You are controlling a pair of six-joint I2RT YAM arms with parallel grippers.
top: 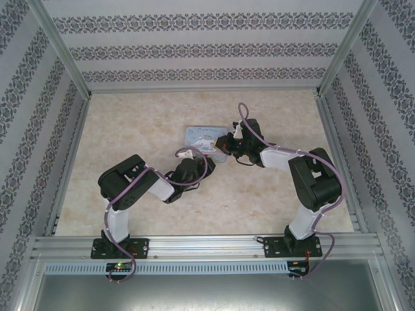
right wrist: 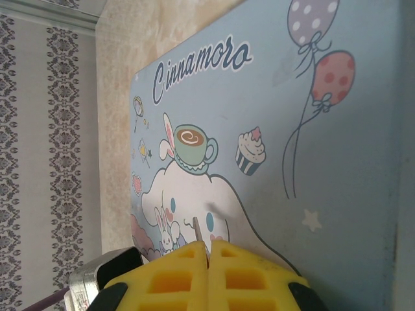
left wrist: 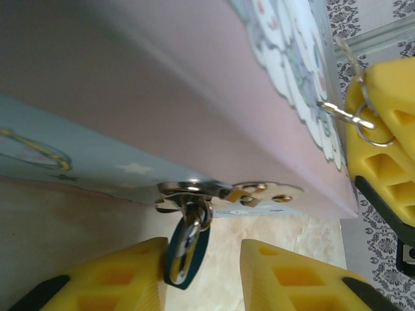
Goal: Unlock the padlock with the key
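Observation:
The tiny teal-blue padlock [left wrist: 189, 254] hangs by its metal shackle from the hasp [left wrist: 194, 191] on the front of the light-blue cartoon tin [top: 202, 135]. My left gripper [left wrist: 202, 251] is open around it, and the padlock's body leans against the left finger [left wrist: 130, 272]. My right gripper [right wrist: 209, 245] is shut on the key [right wrist: 196, 228], whose thin tip sticks out over the tin's lid [right wrist: 337, 162]. In the left wrist view the key [left wrist: 343, 113] and its ring sit at the right gripper's yellow finger [left wrist: 386, 103], above and to the right of the padlock.
The tin lies at the middle of the marble-patterned table [top: 130, 129], with both arms meeting at its near edge. Patterned walls [top: 39, 97] and a metal frame enclose the table on three sides.

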